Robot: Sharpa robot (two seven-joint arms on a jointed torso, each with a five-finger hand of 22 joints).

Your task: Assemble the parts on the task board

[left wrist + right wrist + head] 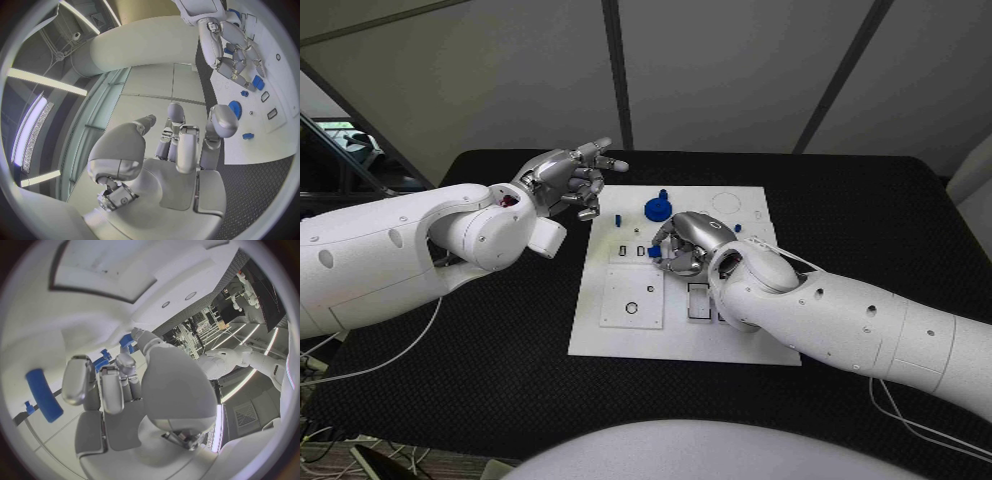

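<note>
right silver many-fingered hand (pixel 682 243) lowered over the middle of the white rectangular task board (pixel 625 340), fingers curled down toward the small blue plastic parts (pixel 651 252) lying by the central slots. could not tell from any view whether a part was actually pinched; fingertips hidden under the palm in the head view. in the right wrist view fingers (pixel 112 390) lay side by side with a blue bar-shaped part (pixel 44 395) just beside them, apparently apart from them.

left silver many-fingered hand (pixel 570 180) raised off the board's far left corner, palm sideways, fingers loosely spread, nothing held; confirmed in the left wrist view (pixel 178 150).

round blue ribbed disc-like part (pixel 656 208) seated near the board's far edge, with a small blue peg (pixel 665 192) just beyond it and another small blue piece (pixel 615 215) near the left edge.

judged step: picking or seating a small part at the central slots, assembly only partly done, several recesses still open. next move likely calls for a firm pinch on one part, then alignment with its rectangular slot (pixel 698 296) before pressing down.

board flat on a black, finely textured table mat (pixel 473 360). grey panelled walls behind with dark upright struts; white cable (pixel 387 365) trailing off the table's near left.
</note>
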